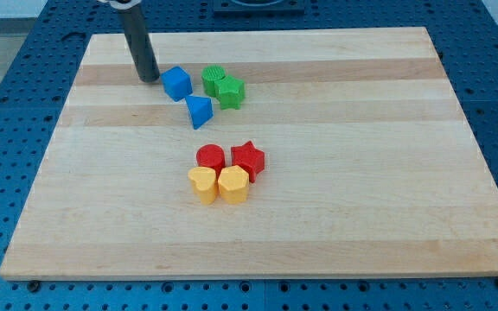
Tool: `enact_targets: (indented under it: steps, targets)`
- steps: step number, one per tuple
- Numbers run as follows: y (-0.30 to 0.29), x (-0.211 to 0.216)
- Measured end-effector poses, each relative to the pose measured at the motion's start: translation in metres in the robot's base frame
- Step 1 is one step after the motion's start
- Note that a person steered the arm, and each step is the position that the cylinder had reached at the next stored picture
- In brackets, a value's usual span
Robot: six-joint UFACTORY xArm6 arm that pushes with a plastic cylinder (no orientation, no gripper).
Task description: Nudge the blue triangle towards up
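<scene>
The blue triangle [199, 111] lies on the wooden board [361, 173], left of centre in the upper half. A blue cube [176, 83] sits just above and left of it, nearly touching. My tip [148, 78] rests on the board just left of the blue cube, up and to the left of the blue triangle, with a small gap to the cube. The dark rod rises from it to the view's top edge.
Two green blocks [223, 86] touch each other just right of the blue cube. Below the middle, a red cylinder [210, 158], a red star [248, 159], a yellow heart [201, 184] and a yellow hexagon [233, 184] form a tight cluster. Blue perforated table surrounds the board.
</scene>
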State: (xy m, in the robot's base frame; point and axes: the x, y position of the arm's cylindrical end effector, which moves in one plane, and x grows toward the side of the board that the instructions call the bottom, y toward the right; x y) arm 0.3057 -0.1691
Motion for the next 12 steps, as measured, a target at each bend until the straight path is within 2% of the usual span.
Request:
enact_targets:
  steps: [2,3,4,5,6,7,9,12]
  targets:
    - [0.054,0.014]
    - [0.033,0.017]
    - [-0.019,0.050]
    - [-0.030,0.102]
    - [-0.015,0.143]
    - [0.012,0.141]
    - [0.052,0.087]
    - [0.069,0.118]
